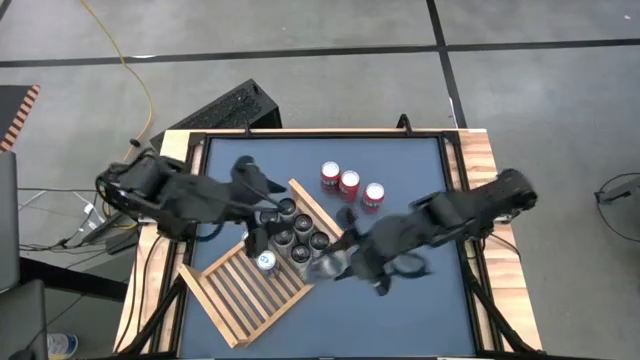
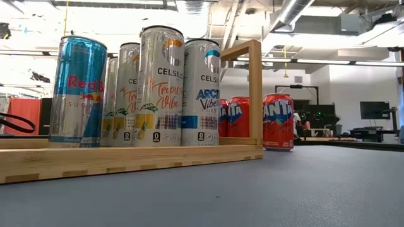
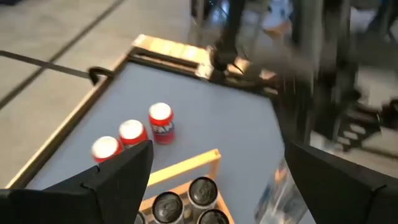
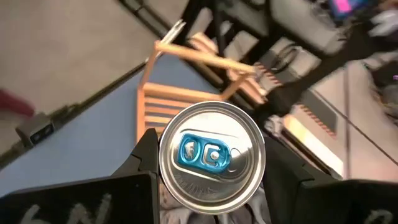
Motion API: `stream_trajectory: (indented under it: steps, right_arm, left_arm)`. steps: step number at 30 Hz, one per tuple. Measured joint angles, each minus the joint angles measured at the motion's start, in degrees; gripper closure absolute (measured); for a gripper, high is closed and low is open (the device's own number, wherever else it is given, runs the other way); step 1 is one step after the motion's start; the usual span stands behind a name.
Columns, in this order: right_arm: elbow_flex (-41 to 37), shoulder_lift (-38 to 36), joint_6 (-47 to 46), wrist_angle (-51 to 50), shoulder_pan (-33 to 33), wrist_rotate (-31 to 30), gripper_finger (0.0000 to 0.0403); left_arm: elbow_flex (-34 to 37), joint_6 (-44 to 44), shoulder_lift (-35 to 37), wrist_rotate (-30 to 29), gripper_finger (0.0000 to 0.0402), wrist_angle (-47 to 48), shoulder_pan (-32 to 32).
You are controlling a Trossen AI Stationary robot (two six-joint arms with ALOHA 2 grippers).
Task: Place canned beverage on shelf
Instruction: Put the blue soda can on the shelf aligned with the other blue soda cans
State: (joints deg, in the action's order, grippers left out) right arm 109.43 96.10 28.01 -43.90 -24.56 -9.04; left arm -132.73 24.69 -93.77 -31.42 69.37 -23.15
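The shelf [image 1: 245, 285], a light wooden slatted rack with a raised frame, lies askew on the blue table. Several tall cans [image 1: 298, 236] stand on its far end; the low view shows a Red Bull can [image 2: 79, 91] among them. My right gripper [image 1: 338, 262] is by the shelf's right edge, shut on a silver can with a blue tab [image 4: 211, 155]. My left gripper [image 1: 256, 186] hovers open above the shelf's far left, nothing between its fingers [image 3: 118, 180]. My right gripper pinches the silver can between its two fingers, which lie on opposite sides of its wall just under the top rim [image 4: 166, 163]. The can's top faces back along the fingers toward the wrist. Its own top hides its body and lower end.
Three red Fanta cans [image 1: 348, 183] stand in a row on the table beyond the shelf's far end. A wooden border [image 1: 470, 160] frames the table. The shelf's near slats [image 1: 235, 295] are bare, and there is open tabletop at the near right [image 1: 420, 310].
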Motion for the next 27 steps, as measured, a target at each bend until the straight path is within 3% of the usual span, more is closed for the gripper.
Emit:
stream_trajectory:
  steps: [6,17,24,27]
  right_arm:
    - [2.5,8.5,2.3,2.8,-0.2,0.3,0.0246]
    - [15.4,26.7,2.8,2.0,-0.5,-0.7,0.0246]
    - [25.6,38.8,5.7,-8.5,0.7,-3.9,0.0246]
    - [24.9,40.2,6.6,-9.4,1.6,-4.3,0.0246]
  left_arm:
    - [0.0,4.2,1.0,-8.3,0.0049,0.3,-5.8]
    - [0.0,8.0,0.9,-8.5,0.0049,4.9,-10.8]
    - [0.1,9.2,0.9,-8.5,0.0049,6.8,-13.2]
    - [0.1,9.2,0.9,-8.8,0.0049,6.9,-13.9]
